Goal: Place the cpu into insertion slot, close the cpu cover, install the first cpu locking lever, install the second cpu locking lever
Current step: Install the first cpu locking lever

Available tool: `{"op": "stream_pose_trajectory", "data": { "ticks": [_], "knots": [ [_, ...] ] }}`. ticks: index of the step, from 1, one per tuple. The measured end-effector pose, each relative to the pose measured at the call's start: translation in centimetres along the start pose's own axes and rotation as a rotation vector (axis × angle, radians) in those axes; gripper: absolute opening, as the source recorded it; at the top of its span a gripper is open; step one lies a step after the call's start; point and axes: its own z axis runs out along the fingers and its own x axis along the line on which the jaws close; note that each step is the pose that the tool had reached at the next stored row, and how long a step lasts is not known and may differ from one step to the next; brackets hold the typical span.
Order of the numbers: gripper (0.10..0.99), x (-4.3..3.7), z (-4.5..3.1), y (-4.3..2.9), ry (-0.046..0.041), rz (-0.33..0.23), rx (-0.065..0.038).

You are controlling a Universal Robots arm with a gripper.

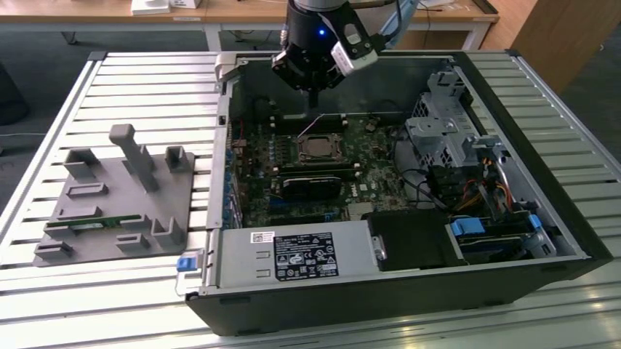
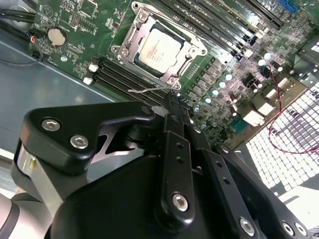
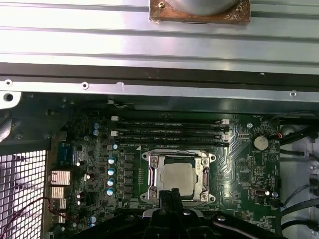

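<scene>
The cpu point(image 2: 158, 50) lies flat in its socket on the green motherboard, silvery top up; it also shows in the first wrist view point(image 3: 178, 178) and in the exterior view point(image 1: 318, 150). The cpu cover point(image 2: 192, 50), a thin metal frame, lies down around it point(image 3: 153, 174). A thin wire locking lever point(image 2: 144, 90) sticks out along one side of the socket, raised off the board. My gripper point(image 2: 172, 97) is shut with nothing between its fingers, its tips right at that lever's end, beside the socket point(image 3: 169, 191). In the exterior view the gripper point(image 1: 313, 109) hangs just above the socket's far side.
The open computer case point(image 1: 543, 145) walls in the board. A black rectangular module point(image 1: 310, 182) sits just in front of the socket, a power supply point(image 1: 296, 254) nearer still. Drive cage point(image 1: 441, 131) and cables point(image 1: 485, 189) crowd the exterior view's right. A grey fixture point(image 1: 116, 203) stands outside on that view's left.
</scene>
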Motion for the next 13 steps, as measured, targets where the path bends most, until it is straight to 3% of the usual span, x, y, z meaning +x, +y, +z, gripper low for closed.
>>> {"op": "stream_pose_trajectory", "data": {
  "ticks": [13],
  "knots": [
    [0.106,0.01,0.39,-0.03,-0.0001,0.000,0.000]
  ]
}}
